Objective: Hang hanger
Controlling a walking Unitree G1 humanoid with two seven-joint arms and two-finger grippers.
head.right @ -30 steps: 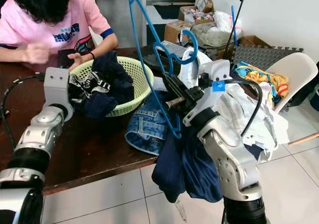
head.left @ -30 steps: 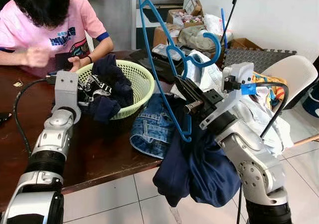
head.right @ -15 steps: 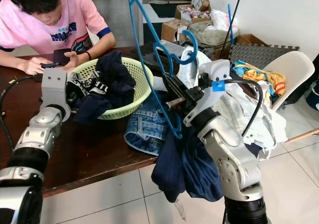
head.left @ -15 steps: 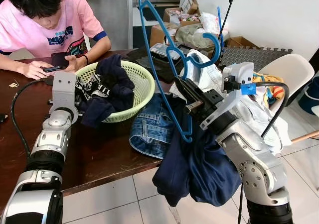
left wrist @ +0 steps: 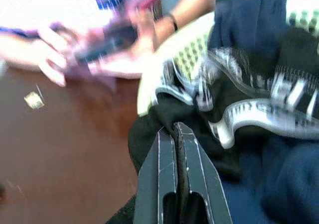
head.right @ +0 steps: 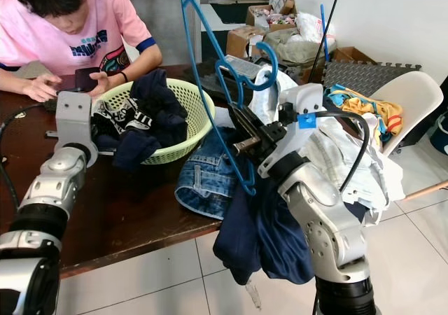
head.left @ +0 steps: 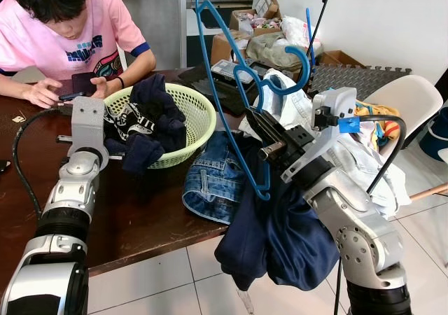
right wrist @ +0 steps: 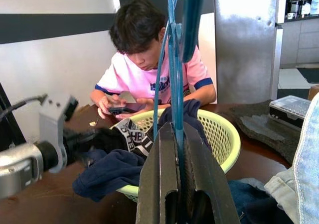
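a blue hanger (head.left: 231, 77) is held upright above the edge of the brown table (head.left: 140, 210), its shoulder near the hook clamped between the closed fingers of the right gripper (head.left: 269, 149), with its hook curling toward the white chair (head.left: 413, 98). a dark navy garment (head.left: 280, 231) is draped over the table edge behind the right arm. the left gripper (left wrist: 175, 134) is seen pressed together on dark clothing (head.left: 143, 122) at the rim of the green basket (head.left: 199, 112). blue jeans (head.left: 213, 178) lie beside the basket. a person in a pink shirt (head.left: 63, 28) is seated at the table with a phone (head.left: 73, 94) in hand
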